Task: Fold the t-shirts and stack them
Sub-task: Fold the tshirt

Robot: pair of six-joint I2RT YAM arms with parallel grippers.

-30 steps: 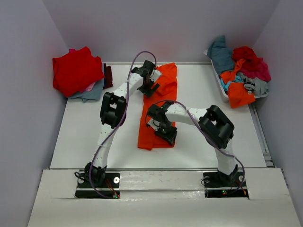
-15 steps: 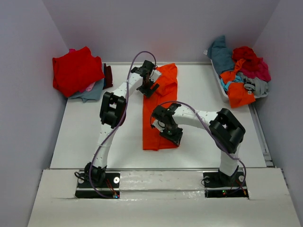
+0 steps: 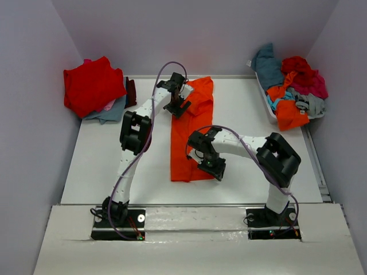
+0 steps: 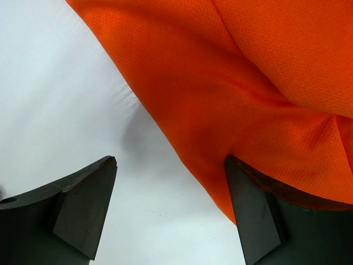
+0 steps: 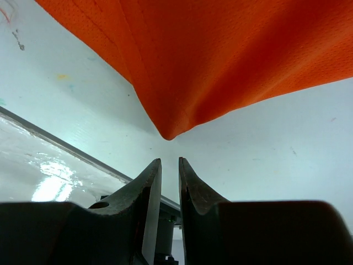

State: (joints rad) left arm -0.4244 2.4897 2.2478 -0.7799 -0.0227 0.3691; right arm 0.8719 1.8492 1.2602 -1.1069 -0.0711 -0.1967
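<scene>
Two robot arms reach over a white table walled in pale grey, their bases bolted at its near edge; between them, down the middle of the table, lies an orange t-shirt, folded into a long narrow strip that runs from the far edge toward the near one; at the far right a heap of t-shirts in teal, red, magenta, grey and orange spills over a white basket; at the far left corner a folded red t-shirt tops a small stack, with grey cloth showing beneath it; the left gripper hangs at the far end of the orange strip, on its left edge, jaws spread wide apart and holding nothing; its wrist camera shows one dark finger over bare table and the other against the orange cloth's edge, which lies beneath it; the right gripper sits low at the strip's near right corner, jaws drawn almost together with only a thin slit between them and nothing in it; from its wrist camera a pointed corner of the orange cloth hangs just ahead of the fingertips, apart from them, with white table visible between.
</scene>
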